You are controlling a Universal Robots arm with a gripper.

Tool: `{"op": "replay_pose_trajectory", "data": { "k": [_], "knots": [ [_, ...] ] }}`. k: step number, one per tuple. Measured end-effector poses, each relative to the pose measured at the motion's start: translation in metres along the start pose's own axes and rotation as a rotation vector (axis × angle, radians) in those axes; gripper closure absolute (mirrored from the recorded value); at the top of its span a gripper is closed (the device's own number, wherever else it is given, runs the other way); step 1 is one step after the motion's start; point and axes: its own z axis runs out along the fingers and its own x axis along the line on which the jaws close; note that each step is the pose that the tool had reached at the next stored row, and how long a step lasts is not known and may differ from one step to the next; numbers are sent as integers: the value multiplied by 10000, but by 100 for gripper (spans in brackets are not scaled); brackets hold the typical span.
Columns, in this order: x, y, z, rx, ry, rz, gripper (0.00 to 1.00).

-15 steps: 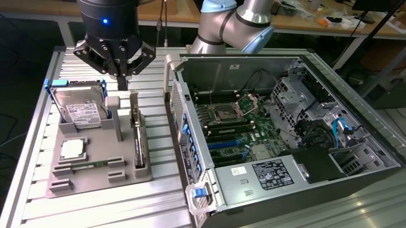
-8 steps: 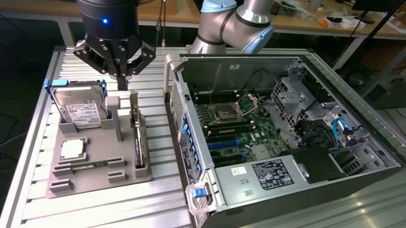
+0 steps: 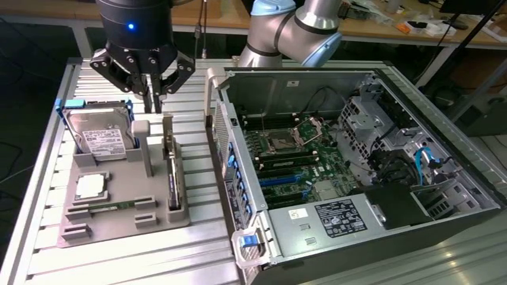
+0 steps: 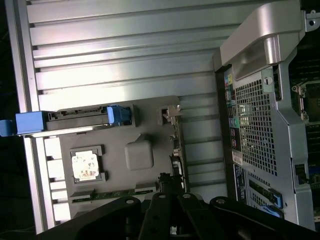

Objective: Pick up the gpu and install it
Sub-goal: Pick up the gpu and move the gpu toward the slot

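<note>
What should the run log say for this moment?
gripper: shut, empty | nearest: gpu | gpu: on edge in gray holder, not installed

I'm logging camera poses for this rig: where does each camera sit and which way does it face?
Exterior view: high off the arm, looking down on the tray and open computer case; arm and hand show.
Wrist view: on the wrist, looking down past the hand at the tray.
Shared: tray, gpu, hard drive, computer case.
</note>
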Motion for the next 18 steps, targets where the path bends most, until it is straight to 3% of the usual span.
{"op": "replay_pose_trajectory", "data": {
  "k": [2, 4, 7, 15, 18],
  "knots": [
    [0, 0, 0, 0, 1, 0, 70],
    [1, 0, 0, 0, 0, 0, 64],
    [0, -21, 0, 0, 2, 0, 46],
    [-21, -197, 13, 57, -6, -2, 46],
    [-24, -250, 114, 58, -7, -1, 46]
  ]
}}
